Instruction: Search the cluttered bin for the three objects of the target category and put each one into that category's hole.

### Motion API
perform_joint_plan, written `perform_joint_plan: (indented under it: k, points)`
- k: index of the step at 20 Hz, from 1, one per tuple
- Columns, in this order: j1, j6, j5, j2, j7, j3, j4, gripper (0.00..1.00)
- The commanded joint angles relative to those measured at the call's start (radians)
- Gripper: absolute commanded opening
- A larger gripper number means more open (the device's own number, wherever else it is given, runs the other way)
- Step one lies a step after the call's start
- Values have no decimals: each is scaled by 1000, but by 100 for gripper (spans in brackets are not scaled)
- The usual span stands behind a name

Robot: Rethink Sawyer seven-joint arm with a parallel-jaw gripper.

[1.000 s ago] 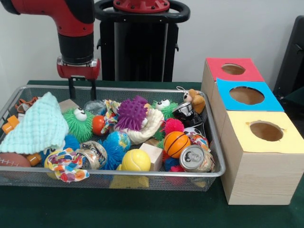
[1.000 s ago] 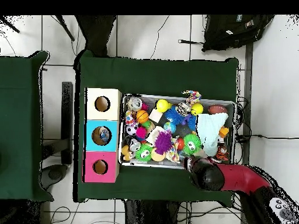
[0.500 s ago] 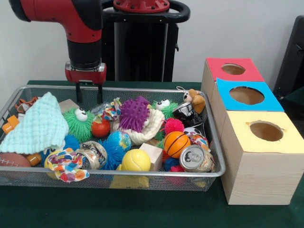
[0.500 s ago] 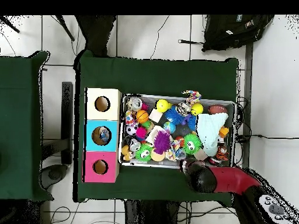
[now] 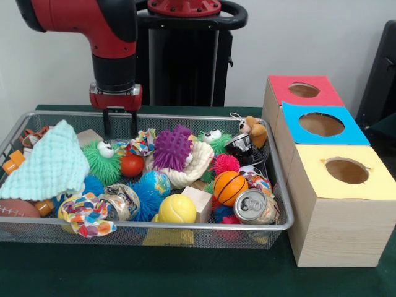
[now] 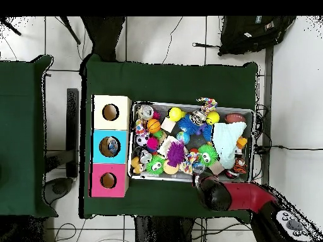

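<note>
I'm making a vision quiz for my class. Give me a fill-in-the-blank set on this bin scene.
1. The box farthest from the camera has a ____ top.
2. The spiky ball beside the white plush is ____.
3. The drink can lies in the bin's near corner next to the ____ box.
4. The gripper hangs above the bin's ____ rim.

Answers: red; purple; yellow; far

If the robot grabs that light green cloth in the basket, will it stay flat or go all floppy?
Probably floppy: the light green cloth already drapes in soft folds over the toys under it. It looks thin and knitted, so likely light. A corner might drag on the wire basket or on neighbouring toys as it lifts.
</note>
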Motion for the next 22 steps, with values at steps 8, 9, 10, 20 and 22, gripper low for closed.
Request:
perform_joint_plan:
  k: [8,9,10,20,22]
  points:
    - [14,38,70,-79,91,53,36,100]
    - [18,47,75,-87,89,52,36,100]
    - [20,50,78,-90,88,52,37,100]
    - [43,71,86,-131,73,39,44,100]
    - [41,87,94,-144,64,44,52,100]
